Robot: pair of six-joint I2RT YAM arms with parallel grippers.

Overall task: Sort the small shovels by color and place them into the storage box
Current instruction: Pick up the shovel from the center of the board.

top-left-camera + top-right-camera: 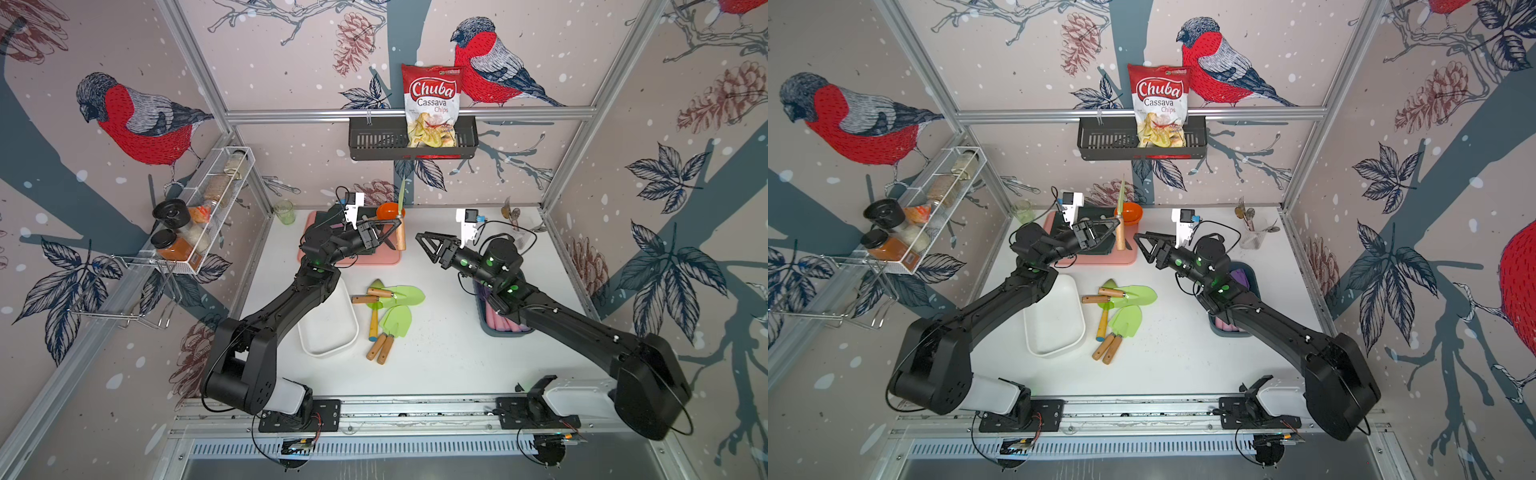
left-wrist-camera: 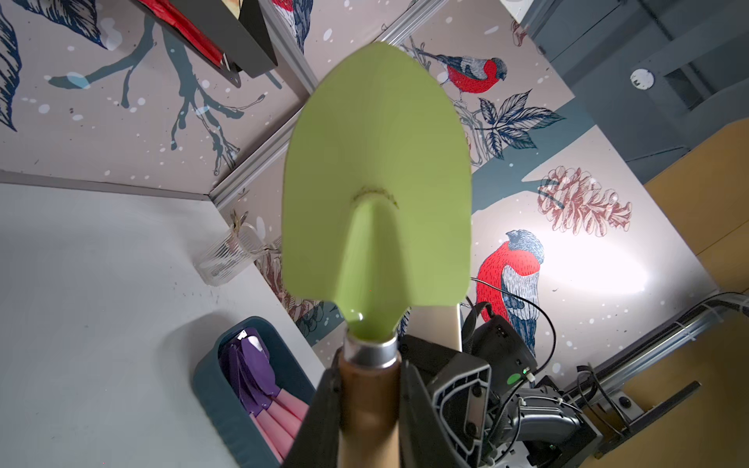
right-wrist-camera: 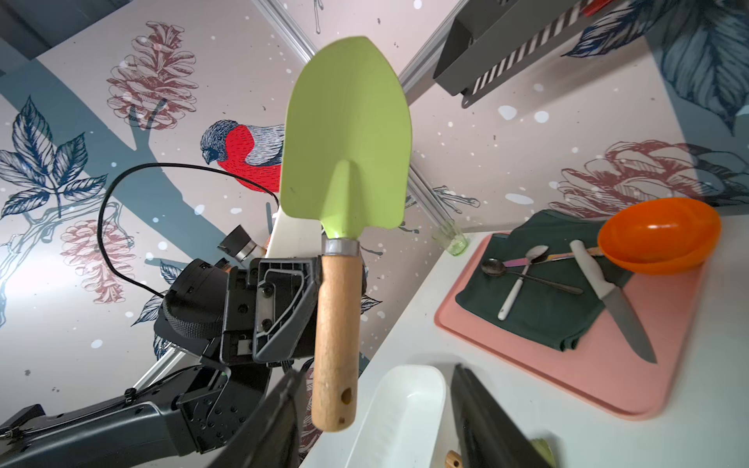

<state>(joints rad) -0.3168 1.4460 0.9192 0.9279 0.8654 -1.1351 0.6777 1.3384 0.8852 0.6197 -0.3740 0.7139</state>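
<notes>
The left gripper [image 1: 395, 229] pinches the green shovel [image 2: 377, 174] by its wooden handle, upright above the pink mat [image 1: 384, 258]. The right gripper [image 1: 422, 241] stands spread, seemingly empty. The shovel is likely light and stiff with a slick blade, so the handle grips best.

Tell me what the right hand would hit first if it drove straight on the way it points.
Most likely the light-green shovel with a wooden handle, held upright by the left hand; depth is uncertain.

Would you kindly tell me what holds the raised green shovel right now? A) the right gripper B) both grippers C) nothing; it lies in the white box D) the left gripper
D: the left gripper is shut on the green shovel at its wooden handle, while the right gripper stands open beside it.
</notes>
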